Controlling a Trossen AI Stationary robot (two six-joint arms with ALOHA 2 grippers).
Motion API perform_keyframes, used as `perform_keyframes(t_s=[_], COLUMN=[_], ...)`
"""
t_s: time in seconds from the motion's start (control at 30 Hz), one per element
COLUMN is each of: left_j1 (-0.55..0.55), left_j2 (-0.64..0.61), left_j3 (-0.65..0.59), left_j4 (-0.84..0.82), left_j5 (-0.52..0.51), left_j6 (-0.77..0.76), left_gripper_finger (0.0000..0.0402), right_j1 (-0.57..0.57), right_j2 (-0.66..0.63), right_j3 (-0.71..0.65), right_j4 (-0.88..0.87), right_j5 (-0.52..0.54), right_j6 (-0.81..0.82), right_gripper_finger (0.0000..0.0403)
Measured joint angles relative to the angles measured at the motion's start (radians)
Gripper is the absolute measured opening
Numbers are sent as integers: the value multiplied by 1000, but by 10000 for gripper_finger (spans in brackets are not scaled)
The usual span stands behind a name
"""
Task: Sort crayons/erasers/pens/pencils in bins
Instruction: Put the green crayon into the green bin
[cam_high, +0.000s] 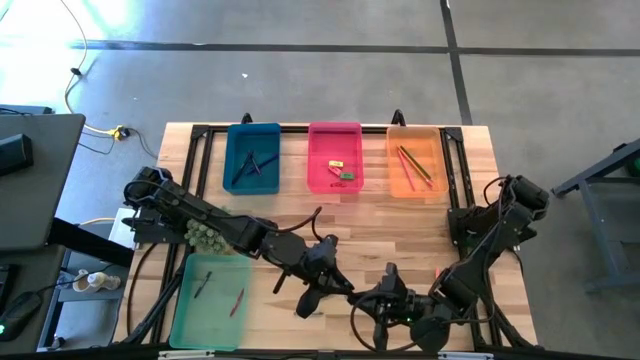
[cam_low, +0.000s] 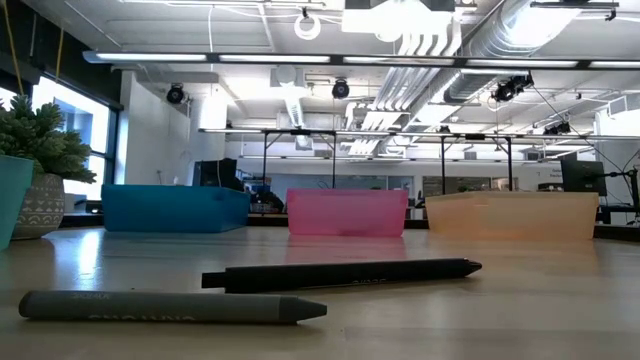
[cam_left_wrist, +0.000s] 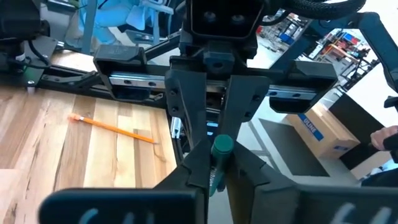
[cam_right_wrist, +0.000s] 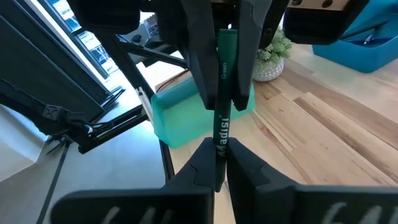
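Pale planked wooden table (cam_high: 400, 225), smooth, faint sheen. Translucent blue plastic bin (cam_high: 252, 158), glossy. Dark grey crayon (cam_low: 170, 307), matt paper wrap.

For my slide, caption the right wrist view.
Both grippers, right and left, clamp one green crayon mid-handover.

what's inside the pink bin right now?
In the high view the pink bin holds a yellow eraser and a green eraser. In the low view its wall hides the contents.
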Motion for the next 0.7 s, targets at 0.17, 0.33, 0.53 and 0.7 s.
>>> perform_keyframes(t_s=[0.17,0.33,0.53,0.7], left_j1=[0,6,11,-9], left_j2=[0,0,-4,-44], left_j3=[0,0,0,-2], left_j4=[-2,-74,-260,-438], left_j5=[-3,-1,-3,-74], left_j6=[-2,-41,-96,-145], left_gripper_finger=[10,21,15,14], right_j1=[-4,-22,-32,-55], right_j2=[0,-1,-37,-82], right_j3=[1,1,1,1], right_j4=[-8,-39,-97,-166], right_j5=[-10,-73,-116,-181], right_j6=[-26,-34,-48,-50], right_gripper_finger=[38,93,150,162])
